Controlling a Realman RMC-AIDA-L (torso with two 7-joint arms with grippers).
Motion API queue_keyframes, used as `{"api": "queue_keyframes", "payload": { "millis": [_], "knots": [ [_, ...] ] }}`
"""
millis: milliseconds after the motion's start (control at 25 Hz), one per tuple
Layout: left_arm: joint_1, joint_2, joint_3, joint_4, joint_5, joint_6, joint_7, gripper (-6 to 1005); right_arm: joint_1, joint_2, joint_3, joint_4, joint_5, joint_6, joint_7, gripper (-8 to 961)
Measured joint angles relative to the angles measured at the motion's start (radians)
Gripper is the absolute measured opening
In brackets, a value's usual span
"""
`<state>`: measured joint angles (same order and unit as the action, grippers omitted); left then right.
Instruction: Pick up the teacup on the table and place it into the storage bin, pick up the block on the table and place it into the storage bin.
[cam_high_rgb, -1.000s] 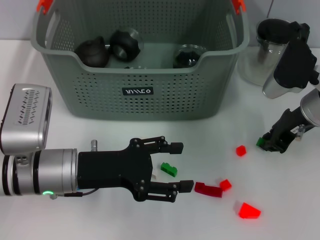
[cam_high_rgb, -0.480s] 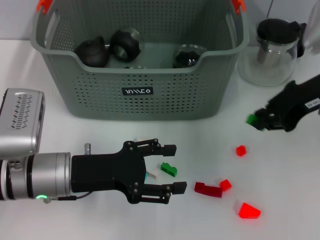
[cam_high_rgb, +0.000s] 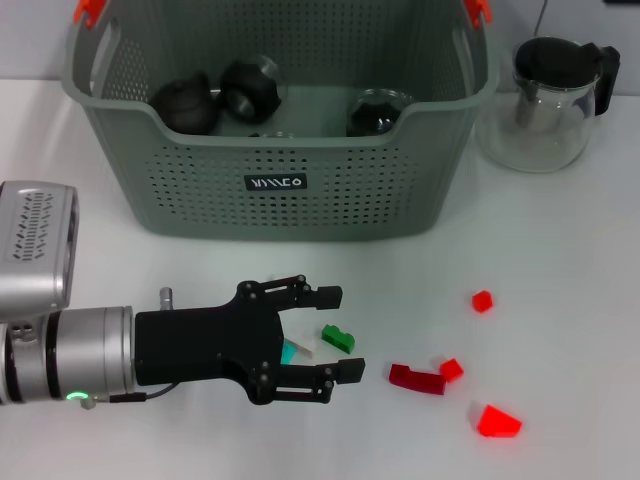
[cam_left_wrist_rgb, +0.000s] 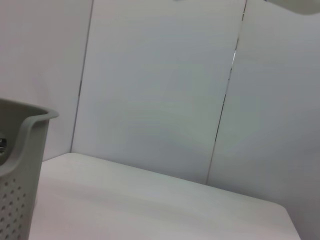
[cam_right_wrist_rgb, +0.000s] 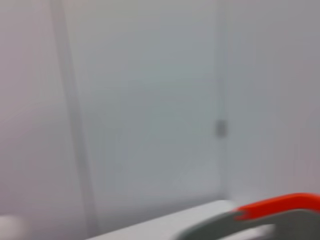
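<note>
Hovering low over the table (cam_high_rgb: 560, 230), the left gripper (cam_high_rgb: 335, 333) spreads its fingers around a green block (cam_high_rgb: 337, 339) in front of the storage bin (cam_high_rgb: 280, 180).

The head view looks steeply down on the white table (cam_high_rgb: 560, 230). Both wrist views face the wall, each catching part of the table and the grey-green plastic basket (cam_high_rgb: 280, 190) rim (cam_left_wrist_rgb: 22, 122) (cam_right_wrist_rgb: 280, 220).
</note>
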<state>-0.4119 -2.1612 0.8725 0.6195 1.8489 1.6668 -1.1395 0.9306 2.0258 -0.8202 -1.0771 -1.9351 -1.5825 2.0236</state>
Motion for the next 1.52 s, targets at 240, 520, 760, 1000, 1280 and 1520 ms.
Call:
{"api": "queue_keyframes", "payload": {
  "millis": [240,520,760,1000,1280,1520],
  "knots": [
    [-0.005,-0.005,0.000,-0.002,0.001,-0.001,0.000,835,0.120,-0.031,-0.068,0.178,-0.179,0.288,0.004,240],
    [-0.005,-0.006,0.000,-0.003,-0.005,0.000,0.000,835,0.159,-0.006,-0.111,0.230,-0.305,0.403,-0.004,331],
    [-0.005,-0.006,0.000,-0.003,-0.006,0.002,-0.001,835,0.099,-0.013,-0.101,0.144,-0.213,0.269,-0.051,456],
    [-0.005,-0.005,-0.001,-0.003,-0.006,0.011,-0.001,835,-0.049,-0.064,-0.091,0.006,-0.052,-0.068,-0.091,688],
    [-0.006,-0.004,0.002,-0.003,-0.005,0.006,0.000,835,-0.176,-0.091,-0.097,-0.102,-0.248,-0.366,-0.084,929],
    [-0.006,-0.006,0.001,-0.003,-0.006,0.001,0.000,835,-0.202,-0.028,-0.096,-0.084,-0.576,-0.297,-0.048,922]
  ]
}}
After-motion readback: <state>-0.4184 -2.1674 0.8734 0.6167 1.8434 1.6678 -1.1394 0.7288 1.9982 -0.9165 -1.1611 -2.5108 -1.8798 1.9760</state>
